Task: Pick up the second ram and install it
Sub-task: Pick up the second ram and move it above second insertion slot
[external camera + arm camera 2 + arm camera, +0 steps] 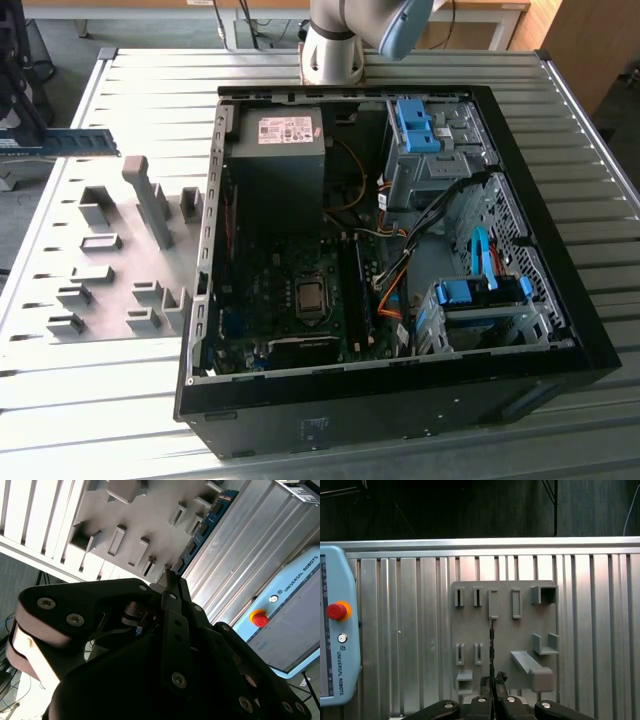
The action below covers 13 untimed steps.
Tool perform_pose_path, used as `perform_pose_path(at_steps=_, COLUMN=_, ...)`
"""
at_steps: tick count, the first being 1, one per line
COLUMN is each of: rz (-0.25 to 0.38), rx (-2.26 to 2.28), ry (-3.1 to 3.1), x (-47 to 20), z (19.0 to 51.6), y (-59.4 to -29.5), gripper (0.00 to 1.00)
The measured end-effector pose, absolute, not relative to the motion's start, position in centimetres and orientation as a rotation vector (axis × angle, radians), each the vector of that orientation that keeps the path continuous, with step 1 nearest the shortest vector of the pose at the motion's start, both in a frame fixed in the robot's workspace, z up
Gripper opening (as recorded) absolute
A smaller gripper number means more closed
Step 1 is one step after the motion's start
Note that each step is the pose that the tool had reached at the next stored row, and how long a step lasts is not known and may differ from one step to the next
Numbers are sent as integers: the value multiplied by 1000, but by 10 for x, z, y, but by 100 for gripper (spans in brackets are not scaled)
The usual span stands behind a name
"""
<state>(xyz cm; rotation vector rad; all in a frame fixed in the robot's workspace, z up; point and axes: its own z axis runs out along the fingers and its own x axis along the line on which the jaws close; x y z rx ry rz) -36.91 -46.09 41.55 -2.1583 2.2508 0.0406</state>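
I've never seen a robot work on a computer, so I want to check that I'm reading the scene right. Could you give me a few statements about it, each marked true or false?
1. The gripper is shut on a thin blue stick, the second ram. True.
2. The second ram is plugged into the motherboard. False: it is in the gripper over the grey holder, outside the computer case.
3. The computer case lies on its side with the panel off, so its inside shows. True.
4. The grey holder stands inside the computer case. False: it lies on the table beside the case, at the exterior view's left.
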Motion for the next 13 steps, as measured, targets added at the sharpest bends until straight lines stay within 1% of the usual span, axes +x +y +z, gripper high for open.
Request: perform_pose_path(at_steps=13, rz=41, rx=-2158, ry=2251, x=-361, z=415, y=-461, gripper=13)
